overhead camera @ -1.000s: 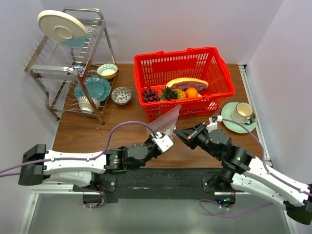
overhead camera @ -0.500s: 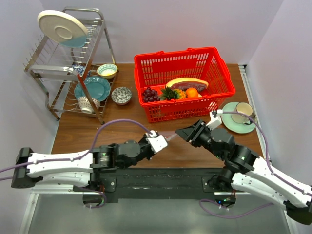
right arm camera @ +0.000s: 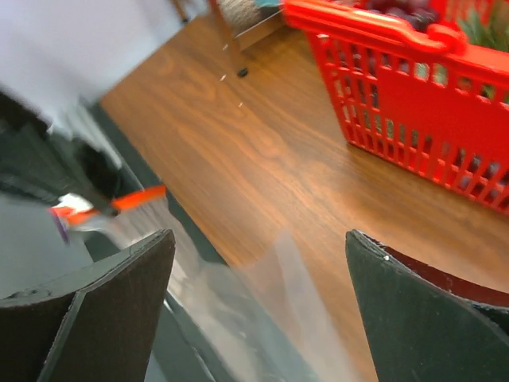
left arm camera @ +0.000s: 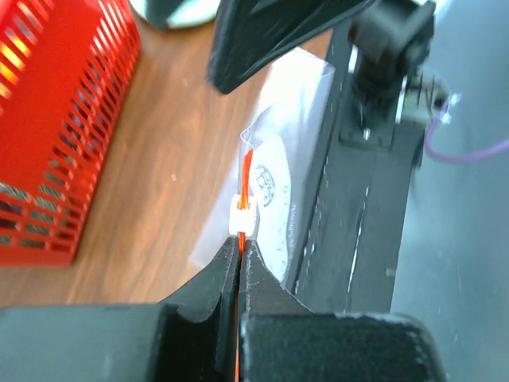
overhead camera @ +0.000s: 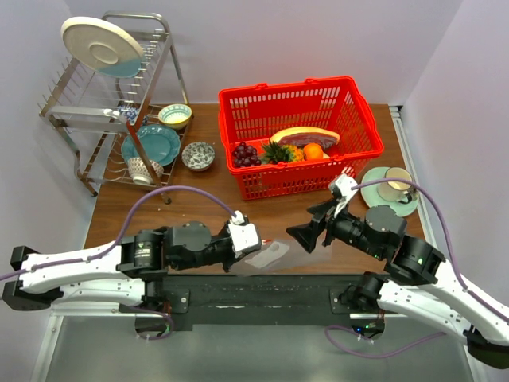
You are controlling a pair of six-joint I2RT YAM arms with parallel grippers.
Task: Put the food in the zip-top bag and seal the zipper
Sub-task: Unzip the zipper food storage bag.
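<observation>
The clear zip-top bag [overhead camera: 272,255] is held in the air above the table's near edge. My left gripper [overhead camera: 254,247] is shut on its red-orange zipper [left arm camera: 246,171], just behind the white slider [left arm camera: 242,216]. My right gripper [overhead camera: 302,236] hangs open just right of the bag, holding nothing. In the right wrist view the bag [right arm camera: 262,294] spreads below that gripper [right arm camera: 258,247], and the zipper [right arm camera: 139,199] shows at the left. The pineapple [overhead camera: 278,151] and grape bunch [overhead camera: 244,153] sit inside the red basket [overhead camera: 358,127].
A watermelon slice [overhead camera: 305,135] and an orange [overhead camera: 313,150] also lie in the basket. A dish rack [overhead camera: 111,103] with plates and bowls stands at the back left. A cup on a green saucer [overhead camera: 395,185] sits at the right.
The right gripper opened, let go of the bag and drew back to the right. The left gripper shut on the zipper and moved the bag slightly up and toward the near edge.
</observation>
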